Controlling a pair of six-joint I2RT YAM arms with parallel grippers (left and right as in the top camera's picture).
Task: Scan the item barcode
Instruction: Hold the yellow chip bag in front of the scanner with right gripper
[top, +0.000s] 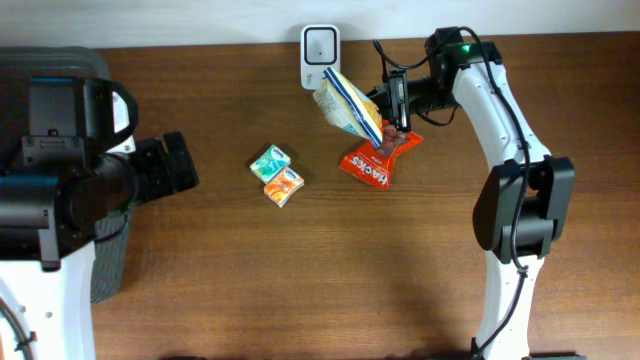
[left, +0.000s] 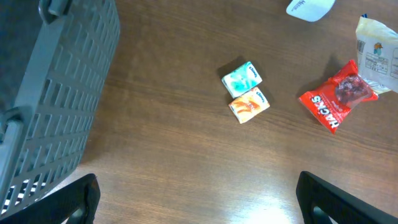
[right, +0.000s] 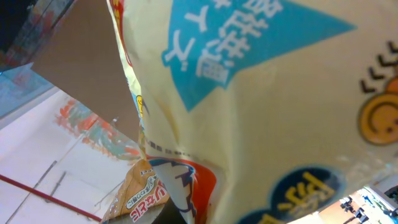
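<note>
Since my right pincer (top: 393, 103) is pinching the pale yellow, blue-striped plastic snack bag (top: 347, 105), the bag slants leftward from it, far end just below the white boxy scanner (top: 320, 45), upper centre; my left pincer (left: 198, 202) hangs spread, well apart.

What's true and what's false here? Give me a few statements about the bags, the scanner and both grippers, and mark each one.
1. The right gripper holds the yellow snack bag up near the white scanner. True.
2. The red Hacks bag lies in the gray basket. False: it lies on the table.
3. The left gripper is open and holds nothing. True.
4. The teal packet and the orange packet lie far apart. False: they lie side by side, touching.
</note>
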